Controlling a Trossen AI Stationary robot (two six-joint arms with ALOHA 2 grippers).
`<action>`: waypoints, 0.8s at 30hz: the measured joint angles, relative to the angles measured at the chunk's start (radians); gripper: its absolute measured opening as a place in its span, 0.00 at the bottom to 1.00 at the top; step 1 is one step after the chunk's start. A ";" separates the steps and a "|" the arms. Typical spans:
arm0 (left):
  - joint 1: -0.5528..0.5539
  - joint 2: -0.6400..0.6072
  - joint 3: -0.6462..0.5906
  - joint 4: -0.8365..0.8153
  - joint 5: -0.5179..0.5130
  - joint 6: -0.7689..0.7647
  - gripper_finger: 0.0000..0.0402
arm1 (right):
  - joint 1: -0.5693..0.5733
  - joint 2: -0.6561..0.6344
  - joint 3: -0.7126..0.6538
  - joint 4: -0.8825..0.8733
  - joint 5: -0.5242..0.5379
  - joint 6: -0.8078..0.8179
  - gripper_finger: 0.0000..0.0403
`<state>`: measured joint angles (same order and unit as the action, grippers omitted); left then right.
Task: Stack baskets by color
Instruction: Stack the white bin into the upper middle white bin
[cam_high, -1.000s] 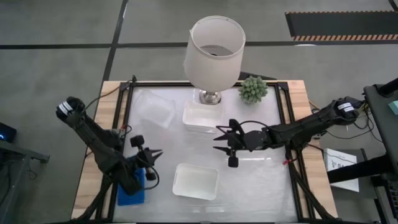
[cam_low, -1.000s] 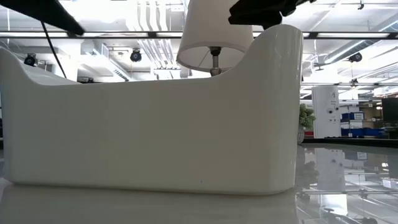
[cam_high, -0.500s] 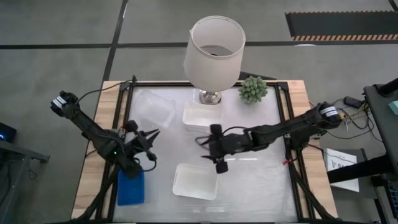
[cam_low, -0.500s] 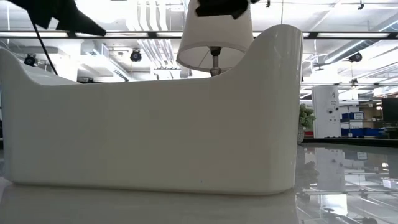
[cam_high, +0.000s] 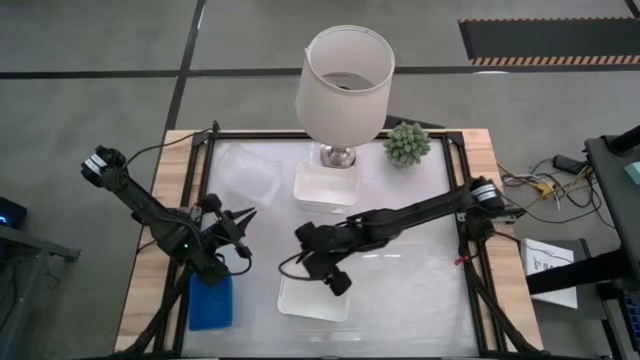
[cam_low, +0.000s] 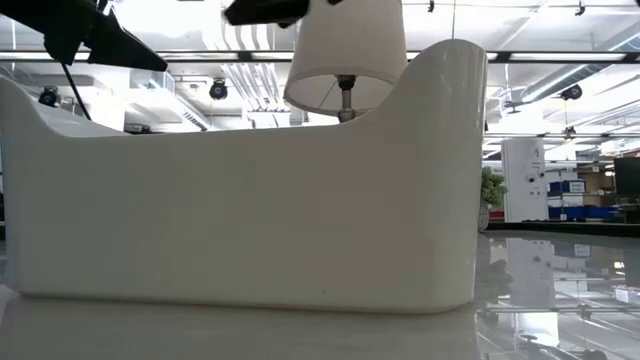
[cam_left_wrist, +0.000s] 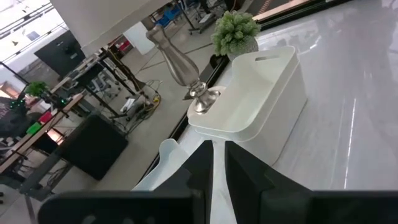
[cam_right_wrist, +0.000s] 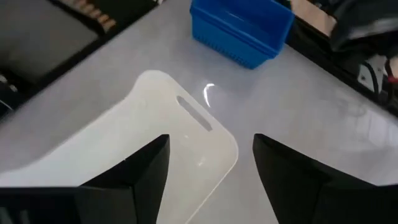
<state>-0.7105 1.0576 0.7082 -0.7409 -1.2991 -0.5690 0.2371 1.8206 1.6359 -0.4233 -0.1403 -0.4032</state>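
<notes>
The right pincer (cam_high: 312, 268) gapes wide, holding nothing, over the near white basket's (cam_high: 318, 301) end. The basket is shallow, glossy, with a slotted handle.

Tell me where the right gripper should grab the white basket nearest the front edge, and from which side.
Probably the raised end wall with the handle slot on the white basket, taken from above: the basket lies upright and open-topped, so one finger could drop inside and one outside that thin wall. The right gripper already hangs open over that end, with the blue basket well clear.
</notes>
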 joint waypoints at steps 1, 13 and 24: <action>0.000 0.000 0.000 0.000 0.000 0.000 0.05 | 0.000 0.023 0.025 -0.014 0.000 -0.019 0.55; 0.000 0.000 0.000 -0.001 -0.039 0.001 0.05 | -0.018 0.275 0.335 -0.178 -0.184 -0.138 0.55; 0.000 -0.001 0.000 -0.001 -0.039 0.006 0.05 | -0.054 0.430 0.522 -0.281 -0.306 -0.172 0.55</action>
<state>-0.7105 1.0563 0.7082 -0.7418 -1.3384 -0.5625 0.1829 2.2502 2.1584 -0.7045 -0.4467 -0.5747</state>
